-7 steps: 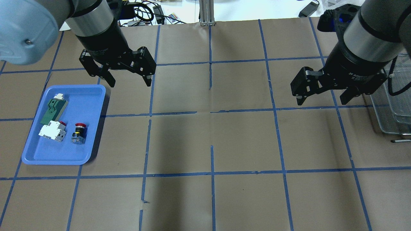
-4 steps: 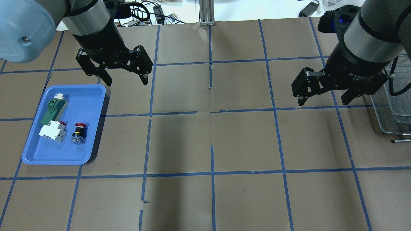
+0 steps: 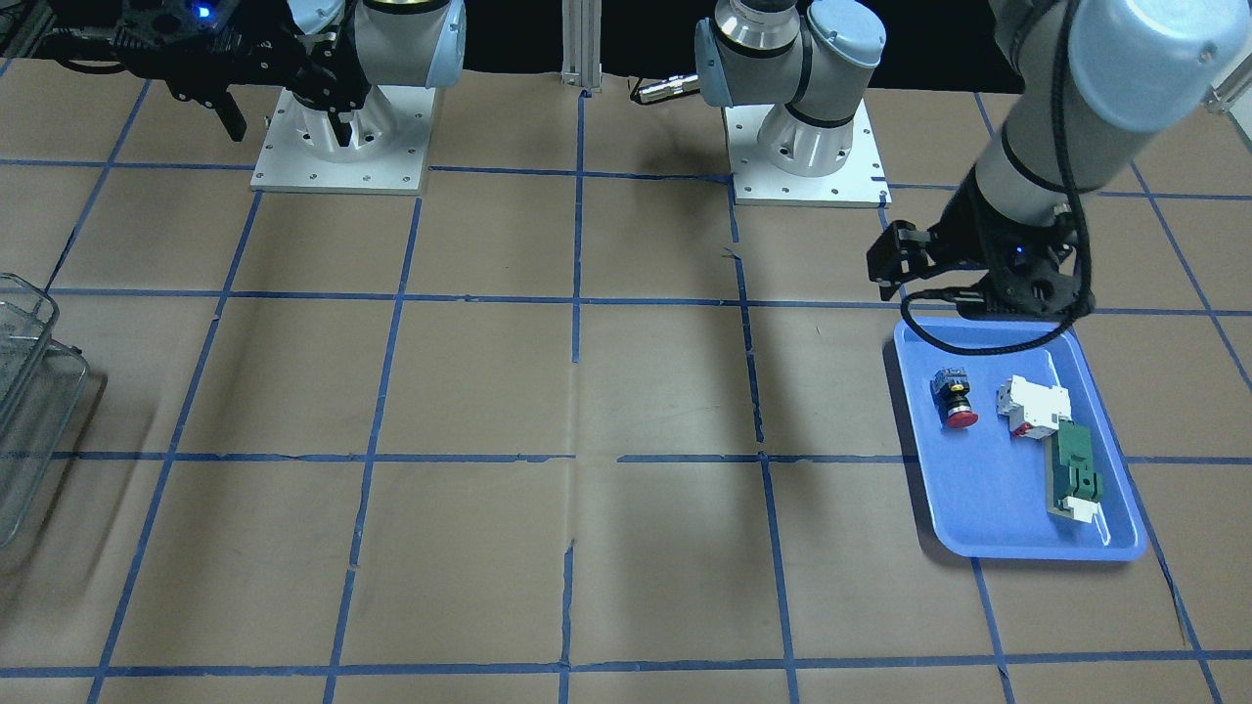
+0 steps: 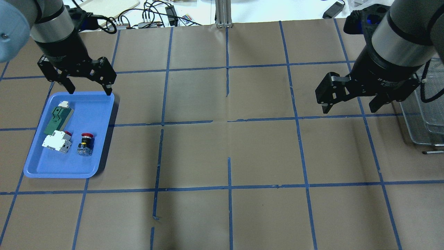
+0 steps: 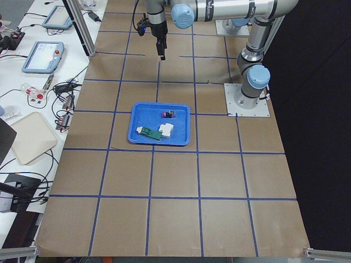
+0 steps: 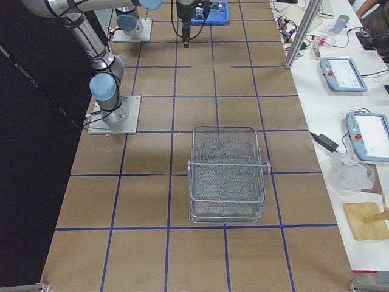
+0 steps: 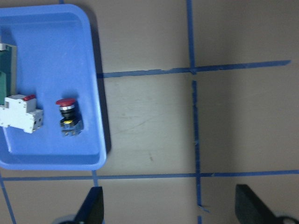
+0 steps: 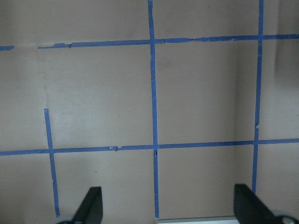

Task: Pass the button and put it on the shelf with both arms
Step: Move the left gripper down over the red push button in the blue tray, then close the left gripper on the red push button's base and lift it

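Left claw: your left gripper [image 4: 90, 91] is hanging with its fingers spread wide and gripping nothing, over the far edge of the tray [image 4: 99, 114].
Right claw: your right gripper [image 4: 348, 110] is likewise standing wide apart and empty, hovering over bare table just beside the shelf [image 4: 421, 121].
Button: the button [image 4: 85, 139] is lying on its side in the tray's near half, just beside the white switch [image 4: 55, 141] and well apart from both grippers.
Done: you are looking at a task that is barely starting; nothing is being held, passed or shelved.
Left to do: by my judgement you are still facing the pick from the tray, the handover to the right gripper, and the placing on the shelf.
Change: against a second ago, the left gripper is now sitting further left, over the tray's edge instead of over the table off its far corner. The right gripper and the button are showing almost no shift.
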Controlling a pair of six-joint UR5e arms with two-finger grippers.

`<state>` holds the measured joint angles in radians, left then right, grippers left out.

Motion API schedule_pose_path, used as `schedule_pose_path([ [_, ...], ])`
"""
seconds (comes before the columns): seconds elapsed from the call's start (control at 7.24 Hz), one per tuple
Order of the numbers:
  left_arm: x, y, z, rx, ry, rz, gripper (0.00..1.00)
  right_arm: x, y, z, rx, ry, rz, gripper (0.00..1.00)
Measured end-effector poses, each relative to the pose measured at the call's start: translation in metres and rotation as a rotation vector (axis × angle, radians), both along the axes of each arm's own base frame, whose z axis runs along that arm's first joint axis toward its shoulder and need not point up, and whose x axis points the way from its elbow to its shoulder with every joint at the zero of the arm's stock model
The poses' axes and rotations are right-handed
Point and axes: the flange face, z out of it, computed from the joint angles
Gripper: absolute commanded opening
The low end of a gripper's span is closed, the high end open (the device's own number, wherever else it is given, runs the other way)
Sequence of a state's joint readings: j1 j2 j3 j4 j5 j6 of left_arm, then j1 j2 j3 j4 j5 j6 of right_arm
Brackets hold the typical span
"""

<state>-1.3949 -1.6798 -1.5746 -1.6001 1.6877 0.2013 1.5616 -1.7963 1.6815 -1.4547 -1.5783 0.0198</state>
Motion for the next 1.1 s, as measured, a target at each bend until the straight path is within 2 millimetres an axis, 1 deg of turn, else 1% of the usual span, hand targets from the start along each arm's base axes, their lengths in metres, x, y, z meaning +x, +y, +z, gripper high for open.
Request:
schedule_pose_path([
  [0.14,0.034,-0.003,-0.033,-0.008,0.002,0.017,1.0,0.0,0.0,0.0,0.001,0.0,0.0,1.0],
  [0.28,0.063,0.001,-0.058,-0.013,0.01,0.05,1.0,0.0,0.0,0.0,0.002,0.0,0.0,1.0],
  [0.41,0.09,0.008,-0.083,0.002,0.037,0.089,1.0,0.0,0.0,-0.001,0.002,0.0,0.0,1.0],
  [0.55,0.108,0.011,-0.111,0.014,0.061,0.109,1.0,0.0,0.0,-0.001,0.003,0.0,0.0,1.0],
  [0.69,0.118,0.014,-0.144,0.017,0.069,0.116,1.0,0.0,0.0,-0.001,0.003,0.0,0.0,1.0],
  [0.83,0.122,0.023,-0.177,0.041,0.077,0.121,1.0,0.0,-0.001,-0.001,0.002,-0.001,0.0,1.0],
  [0.97,0.129,0.033,-0.202,0.074,0.087,0.137,1.0,0.0,-0.001,-0.001,0.002,-0.001,0.0,1.0],
  [1.1,0.139,0.039,-0.221,0.103,0.098,0.159,1.0,0.0,0.0,-0.002,0.002,-0.002,-0.001,1.0],
])
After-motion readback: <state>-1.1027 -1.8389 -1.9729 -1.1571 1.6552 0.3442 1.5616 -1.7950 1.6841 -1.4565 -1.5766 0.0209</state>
